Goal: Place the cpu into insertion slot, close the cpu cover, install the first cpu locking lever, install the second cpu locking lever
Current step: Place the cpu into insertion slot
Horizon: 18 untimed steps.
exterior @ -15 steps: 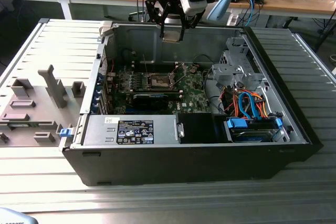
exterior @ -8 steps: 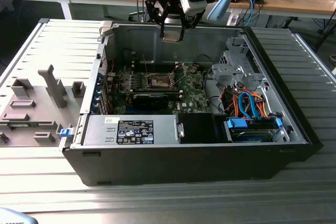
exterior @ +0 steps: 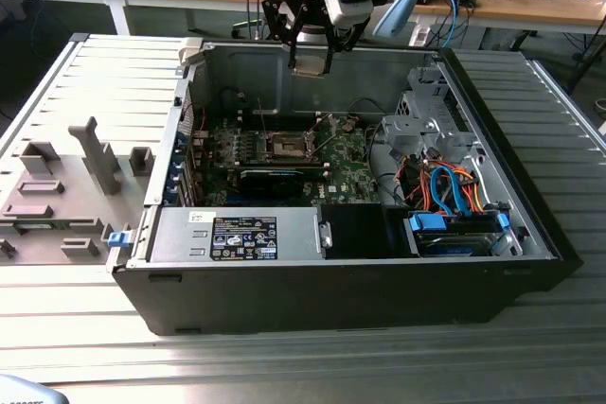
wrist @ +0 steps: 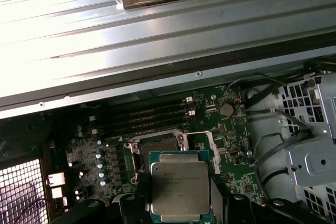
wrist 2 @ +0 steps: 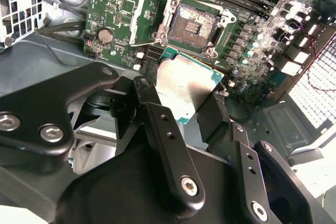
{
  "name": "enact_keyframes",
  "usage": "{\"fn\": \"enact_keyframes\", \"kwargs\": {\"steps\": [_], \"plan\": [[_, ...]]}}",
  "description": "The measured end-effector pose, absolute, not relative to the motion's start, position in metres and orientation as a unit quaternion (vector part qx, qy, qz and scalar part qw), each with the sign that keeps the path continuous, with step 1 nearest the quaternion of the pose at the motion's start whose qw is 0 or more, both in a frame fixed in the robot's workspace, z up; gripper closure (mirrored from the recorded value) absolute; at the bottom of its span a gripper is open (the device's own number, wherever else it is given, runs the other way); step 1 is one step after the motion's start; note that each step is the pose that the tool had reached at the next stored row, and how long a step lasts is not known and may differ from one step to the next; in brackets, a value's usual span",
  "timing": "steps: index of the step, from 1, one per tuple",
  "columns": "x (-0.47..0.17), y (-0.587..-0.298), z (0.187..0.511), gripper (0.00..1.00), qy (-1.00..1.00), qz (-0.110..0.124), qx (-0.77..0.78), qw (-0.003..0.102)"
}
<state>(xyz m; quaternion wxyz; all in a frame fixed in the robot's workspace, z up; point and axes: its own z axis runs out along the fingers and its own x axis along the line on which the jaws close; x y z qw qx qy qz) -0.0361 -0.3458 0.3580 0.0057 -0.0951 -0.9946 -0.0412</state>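
Ribbed grey counter [exterior: 284, 366] carries the open case [exterior: 360, 290]; fingers [wrist 2: 210, 121] pinch the cpu [wrist 2: 186, 85] by opposite edges, above the uncovered insertion slot [wrist 2: 197, 24]; open air between.

Silvery-beige square cpu [exterior: 310, 61] hanging at exterior view's upper centre; dark-centred insertion slot [exterior: 287, 146] lying bare mid-frame below; silvery cpu cover [wrist 2: 135, 22] standing open.
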Motion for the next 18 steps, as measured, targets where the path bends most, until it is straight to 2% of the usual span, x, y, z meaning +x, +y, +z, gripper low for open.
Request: {"fn": "enact_keyframes", "kwargs": {"steps": [18], "plan": [[-0.0361,-0.3458,0.3579,0.46,-0.994,-0.041,-0.101,0.005]]}}
